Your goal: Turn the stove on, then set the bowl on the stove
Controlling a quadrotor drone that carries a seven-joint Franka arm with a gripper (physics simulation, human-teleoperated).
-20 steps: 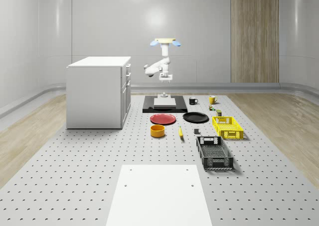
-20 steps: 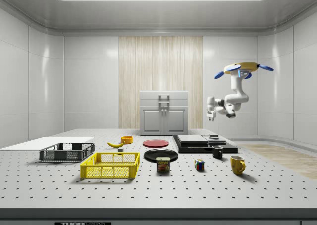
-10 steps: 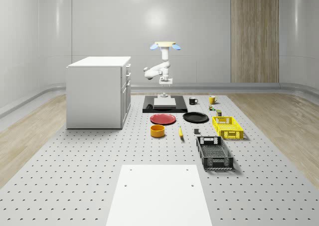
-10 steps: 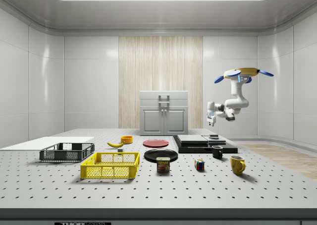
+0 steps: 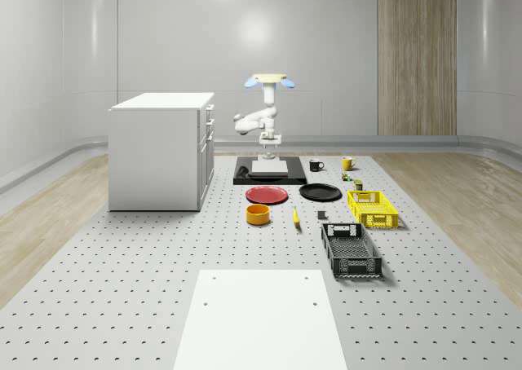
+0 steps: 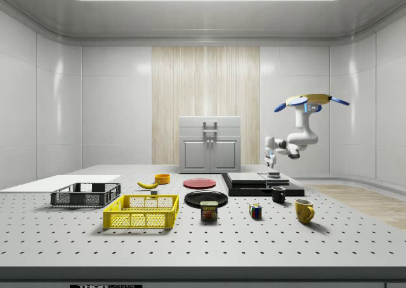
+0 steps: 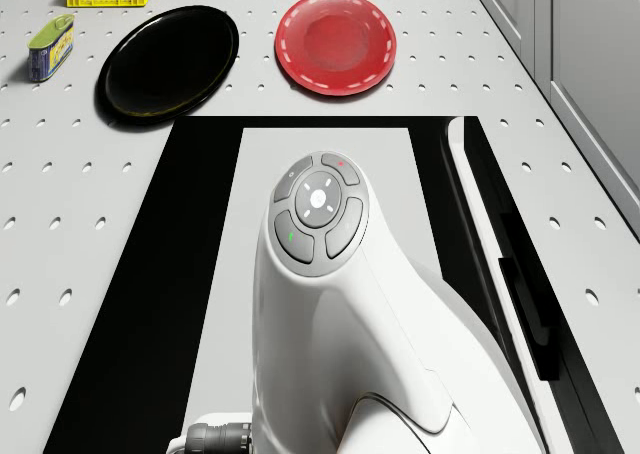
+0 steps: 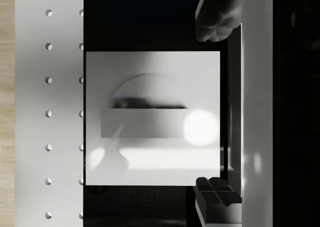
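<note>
The black stove [image 5: 245,177] with its grey plate lies on the table's far side. A small white switch block [image 5: 267,156] stands at its far end. I hover above that end of the stove [image 6: 254,188], arm bent down. My gripper [image 5: 267,148] hangs just above the switch block [image 6: 274,174], fingers pointing down. In the wrist view the fingers [image 8: 217,17] stand wide apart with nothing between them, and the switch block [image 8: 152,122] lies below, slightly to one side. The orange bowl [image 5: 258,214] sits on the table nearer the camera, in front of the red plate [image 5: 267,195].
A white cabinet [image 5: 159,150] stands at the whole-scene view's left of the stove. A black plate [image 5: 320,192], black mug [image 5: 316,165], yellow mug [image 5: 347,163], yellow crate [image 5: 372,208], black crate [image 5: 351,250] and banana [image 5: 295,217] lie on the right.
The drone has sunk lower over the stove's far end. The arm has swung the gripper down, close above the switch block.
</note>
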